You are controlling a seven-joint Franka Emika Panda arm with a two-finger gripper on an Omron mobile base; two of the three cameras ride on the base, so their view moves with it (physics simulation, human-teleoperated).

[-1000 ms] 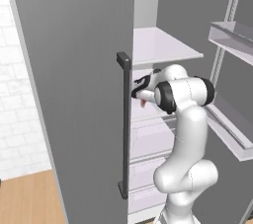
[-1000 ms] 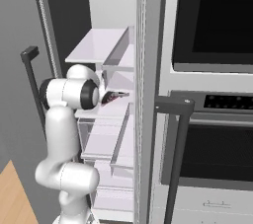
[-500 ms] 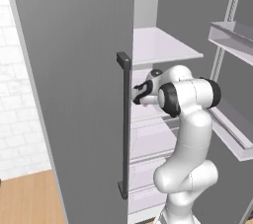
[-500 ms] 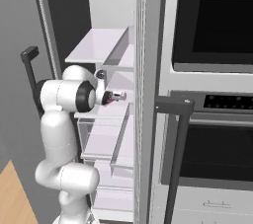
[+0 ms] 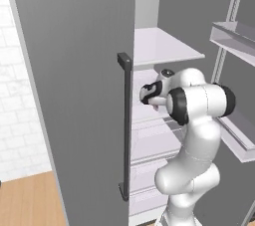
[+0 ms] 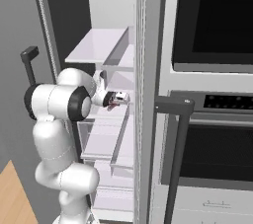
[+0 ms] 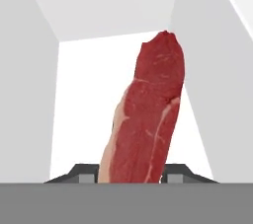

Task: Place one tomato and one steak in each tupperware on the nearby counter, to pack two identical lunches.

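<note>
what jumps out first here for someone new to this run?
The raw red steak in the hand view: it rises between the gripper's fingertips over a white fridge shelf. In the base views, the white arm reaches into the open fridge past the tall grey door with its dark bar handle. A black wall oven stands just right of the fridge in the right base view.

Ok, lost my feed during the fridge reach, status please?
Gripper inside the fridge, fingers either side of the steak. Steak held between them, off the white shelf. Nothing in the way.
</note>
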